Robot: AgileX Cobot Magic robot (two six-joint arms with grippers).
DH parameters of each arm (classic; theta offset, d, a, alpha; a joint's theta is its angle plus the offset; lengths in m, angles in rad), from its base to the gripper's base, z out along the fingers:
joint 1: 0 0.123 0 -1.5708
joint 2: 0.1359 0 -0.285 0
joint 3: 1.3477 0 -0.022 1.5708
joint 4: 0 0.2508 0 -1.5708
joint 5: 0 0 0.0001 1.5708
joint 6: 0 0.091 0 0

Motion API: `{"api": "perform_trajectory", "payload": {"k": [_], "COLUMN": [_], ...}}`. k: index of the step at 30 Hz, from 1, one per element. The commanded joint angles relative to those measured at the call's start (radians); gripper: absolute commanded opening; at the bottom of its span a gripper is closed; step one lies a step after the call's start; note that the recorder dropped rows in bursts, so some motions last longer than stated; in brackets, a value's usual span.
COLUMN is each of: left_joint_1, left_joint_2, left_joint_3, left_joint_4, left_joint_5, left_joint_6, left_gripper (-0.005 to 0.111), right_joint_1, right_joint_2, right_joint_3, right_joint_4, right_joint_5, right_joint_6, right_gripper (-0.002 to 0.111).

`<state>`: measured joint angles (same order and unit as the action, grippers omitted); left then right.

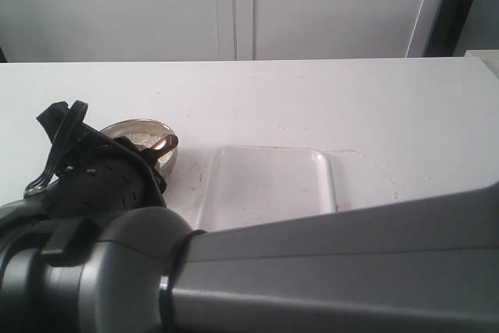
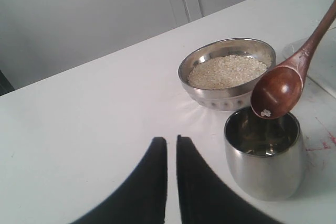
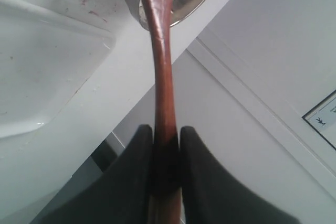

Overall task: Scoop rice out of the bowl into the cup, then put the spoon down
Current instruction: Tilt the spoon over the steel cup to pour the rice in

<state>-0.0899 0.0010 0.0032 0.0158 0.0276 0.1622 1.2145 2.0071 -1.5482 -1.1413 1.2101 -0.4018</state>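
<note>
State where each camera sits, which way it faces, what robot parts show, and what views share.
Exterior: just behind a grey arm that fills the foreground, facing across the table to a white wall.
Left wrist: on the left arm, looking past the left tool at cup, bowl and spoon.
Right wrist: on the right arm, looking along the spoon handle clamped in the right tool toward the bowl.
Shared: all three show bowl and spoon.

The spoon (image 2: 277, 90) (a little rice (image 2: 265, 113) clinging) hangs over the cup (image 2: 265, 166).

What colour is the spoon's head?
Glossy dark reddish-brown spoon, a few pale rice grains stuck to it; clearest in the left wrist view.
</note>
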Motion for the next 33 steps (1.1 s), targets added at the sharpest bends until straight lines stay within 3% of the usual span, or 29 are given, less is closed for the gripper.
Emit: {"api": "perform_trajectory", "payload": {"k": [1,33], "left_joint_1": [-0.003,-0.003], "left_joint_2": [-0.001,-0.001], "left_joint_3": [-0.003,-0.003], "left_joint_4": [-0.007,-0.007], "left_joint_5": [-0.006,-0.006], "left_joint_6": [-0.001,-0.001], "left_gripper": [0.014,0.014], "right_joint_1": [-0.002,0.007], "right_joint_2": [-0.01,0.002], "right_joint_3": [0.003,0.003], "right_joint_4": [-0.046,-0.044], "right_joint_5": [0.011,0.011], "right_joint_6": [-0.005,-0.021], "right_gripper": [0.0,0.0]}}
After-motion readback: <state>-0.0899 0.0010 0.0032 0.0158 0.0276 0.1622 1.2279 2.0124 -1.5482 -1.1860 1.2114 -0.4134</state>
